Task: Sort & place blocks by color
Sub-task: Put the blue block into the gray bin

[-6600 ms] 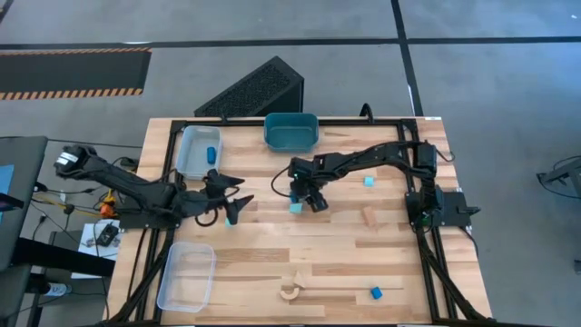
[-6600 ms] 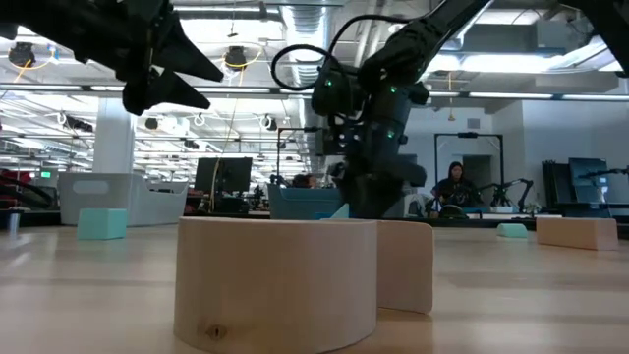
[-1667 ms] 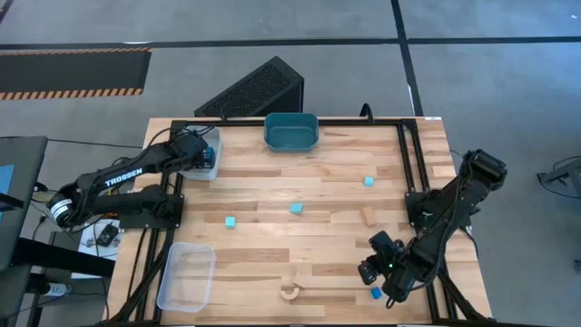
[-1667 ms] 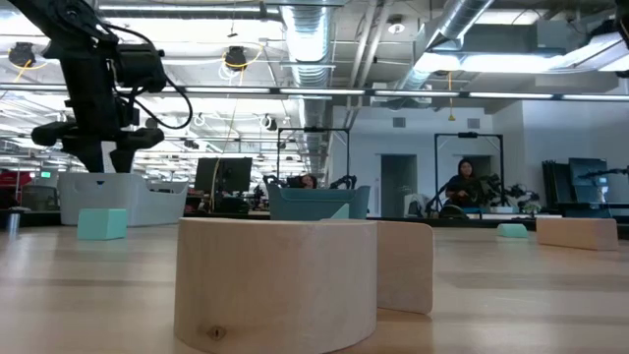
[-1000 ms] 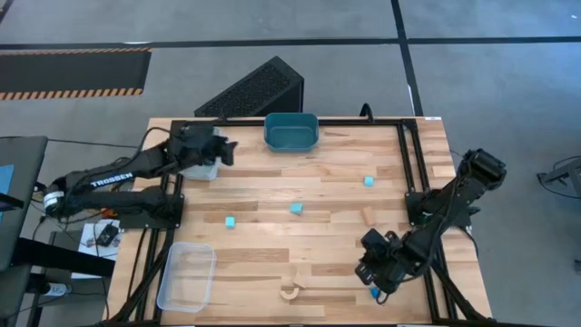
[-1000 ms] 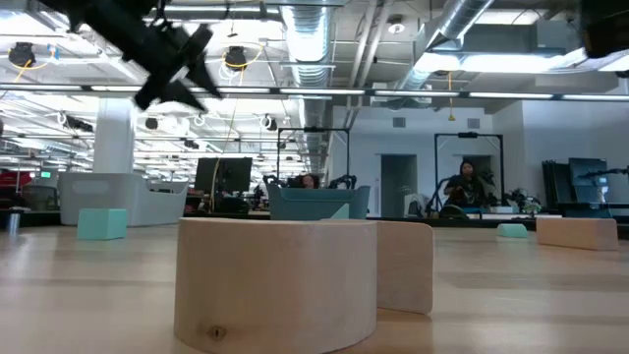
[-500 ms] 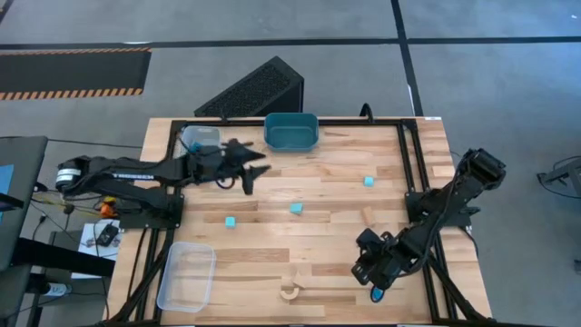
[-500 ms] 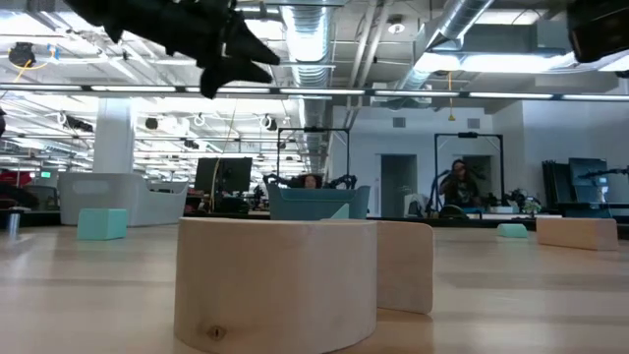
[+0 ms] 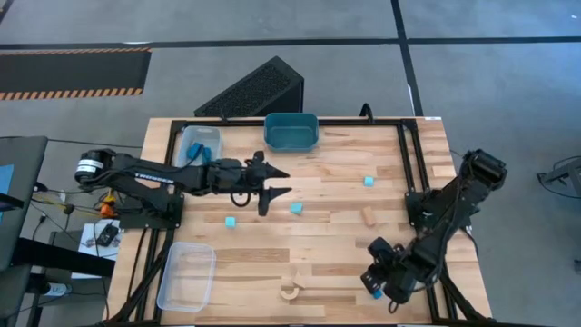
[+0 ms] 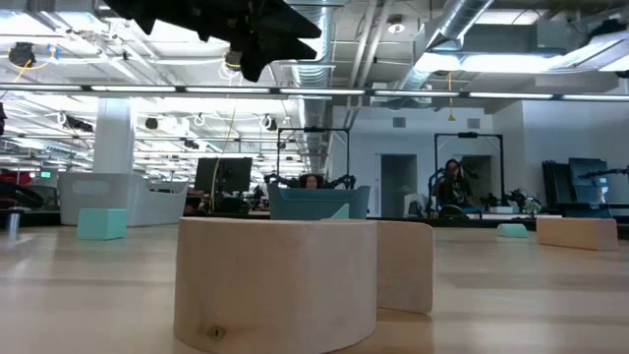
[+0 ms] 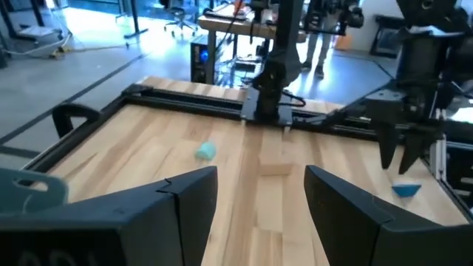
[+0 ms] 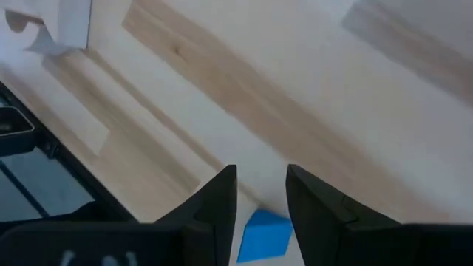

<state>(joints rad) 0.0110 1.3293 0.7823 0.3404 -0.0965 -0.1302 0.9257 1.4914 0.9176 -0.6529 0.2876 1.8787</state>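
Blue block (image 12: 264, 236) below spread fingers of right gripper (image 9: 375, 287) near front edge, left gripper (image 9: 275, 183) open mid-table, empty.

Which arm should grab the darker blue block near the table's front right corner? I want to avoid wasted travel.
Right. The right gripper hangs over the small darker blue block, fingers open. The left gripper is open far across the table.

No readable text, label, brand or number anywhere in these views.
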